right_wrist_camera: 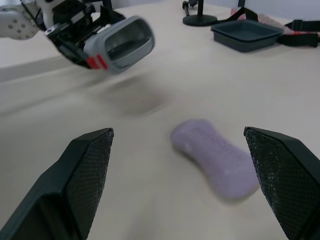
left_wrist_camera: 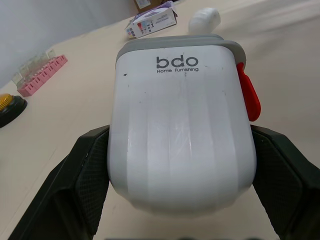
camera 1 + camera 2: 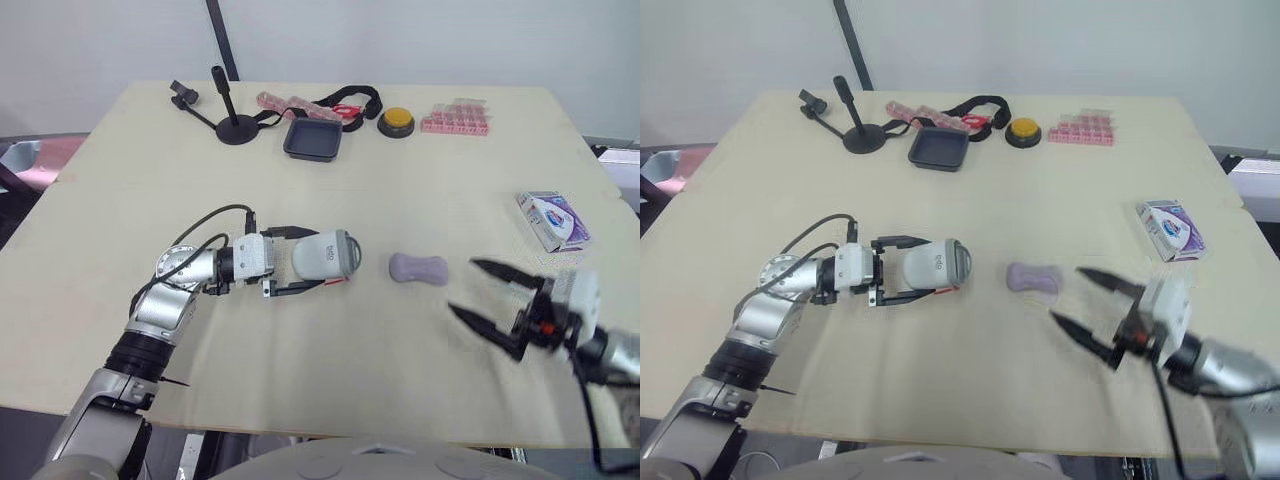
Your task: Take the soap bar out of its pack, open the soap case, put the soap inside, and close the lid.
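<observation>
Left eye view shows tray (image 3: pixel 313 138) beyond soap bar (image 3: pixel 418 268)

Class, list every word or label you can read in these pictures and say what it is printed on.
"bdo": on the white soap case.
"Home Furnishing": just beneath it, on the same case.
Print on the soap pack: too small to read.
Any embossing on the soap bar: too blurred to read.

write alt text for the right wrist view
A purple soap bar lies on the tan table just ahead of the right gripper, whose black fingers are spread wide apart. Beyond it, the left gripper holds the white soap case; a dark tray sits farther back.
</observation>
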Robot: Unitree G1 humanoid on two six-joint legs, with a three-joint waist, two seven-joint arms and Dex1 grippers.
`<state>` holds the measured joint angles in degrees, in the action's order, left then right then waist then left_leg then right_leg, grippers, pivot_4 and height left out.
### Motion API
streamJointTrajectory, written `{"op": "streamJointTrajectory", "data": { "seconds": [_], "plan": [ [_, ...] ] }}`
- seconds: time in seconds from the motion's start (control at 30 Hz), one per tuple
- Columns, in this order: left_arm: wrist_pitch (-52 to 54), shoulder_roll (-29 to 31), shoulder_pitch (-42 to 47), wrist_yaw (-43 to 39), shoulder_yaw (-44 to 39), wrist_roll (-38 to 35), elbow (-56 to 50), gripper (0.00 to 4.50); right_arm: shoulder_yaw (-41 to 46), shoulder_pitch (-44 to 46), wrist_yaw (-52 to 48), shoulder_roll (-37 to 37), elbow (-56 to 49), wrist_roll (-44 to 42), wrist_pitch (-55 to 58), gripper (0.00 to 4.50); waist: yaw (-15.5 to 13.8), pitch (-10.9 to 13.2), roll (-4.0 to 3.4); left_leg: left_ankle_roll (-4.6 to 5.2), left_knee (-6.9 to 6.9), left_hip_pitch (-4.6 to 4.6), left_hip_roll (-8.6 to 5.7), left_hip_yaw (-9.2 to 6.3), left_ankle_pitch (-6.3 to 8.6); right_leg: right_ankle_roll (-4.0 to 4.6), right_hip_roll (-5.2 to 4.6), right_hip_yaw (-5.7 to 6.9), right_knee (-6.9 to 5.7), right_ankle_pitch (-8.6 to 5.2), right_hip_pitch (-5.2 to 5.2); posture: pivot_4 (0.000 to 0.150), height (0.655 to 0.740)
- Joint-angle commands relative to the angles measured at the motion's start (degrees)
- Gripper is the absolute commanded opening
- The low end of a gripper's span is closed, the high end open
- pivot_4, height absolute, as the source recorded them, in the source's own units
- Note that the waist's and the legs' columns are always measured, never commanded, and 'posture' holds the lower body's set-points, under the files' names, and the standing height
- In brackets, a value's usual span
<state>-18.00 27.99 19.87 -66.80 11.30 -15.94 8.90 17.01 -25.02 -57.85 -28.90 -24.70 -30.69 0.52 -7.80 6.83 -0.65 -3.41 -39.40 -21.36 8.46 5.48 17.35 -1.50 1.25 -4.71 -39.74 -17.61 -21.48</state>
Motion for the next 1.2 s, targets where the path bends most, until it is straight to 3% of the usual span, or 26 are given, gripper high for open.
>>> {"op": "streamJointTrajectory", "data": {
  "seconds": [0.03,0.23,0.6,1.2],
  "plan": [
    [3.37,1.25,1.18,-0.80,-1.27,-1.42,-1.04,3.47,-0.65,-2.75,-1.58,1.11,0.03,2.82,-7.26,4.47,0.58,-0.04,0.03,0.01,0.01,0.02,-0.01,0.00,-0.01,0.00,-0.06,0.06,0.01,0.00,0.00,0.150,0.7400],
    [12.27,3.02,4.08,-3.54,-0.23,-1.17,-1.41,3.47,-2.42,-3.82,-3.44,0.80,5.35,6.03,-14.06,4.47,2.06,-0.06,0.04,0.04,0.16,0.05,-0.01,-0.06,-0.04,0.00,-0.09,0.20,0.27,0.00,0.25,0.150,0.7400],
    [20.54,7.24,16.13,-8.25,7.60,8.87,-6.55,3.47,-5.16,-2.98,-3.95,-0.96,8.99,7.22,-17.41,4.47,2.44,-0.07,0.03,0.07,0.36,0.28,-0.06,-0.21,-0.06,0.00,-0.16,0.41,0.56,0.00,0.84,0.150,0.7400],
    [34.02,11.80,20.51,-9.23,13.64,18.22,-17.33,3.47,-5.63,-1.50,-2.29,-3.05,9.34,7.31,-16.59,4.47,2.41,-0.07,0.01,0.08,0.48,0.32,-0.09,-0.21,-0.06,0.00,-0.16,0.42,0.69,0.00,1.01,0.150,0.7400]
  ]
}}
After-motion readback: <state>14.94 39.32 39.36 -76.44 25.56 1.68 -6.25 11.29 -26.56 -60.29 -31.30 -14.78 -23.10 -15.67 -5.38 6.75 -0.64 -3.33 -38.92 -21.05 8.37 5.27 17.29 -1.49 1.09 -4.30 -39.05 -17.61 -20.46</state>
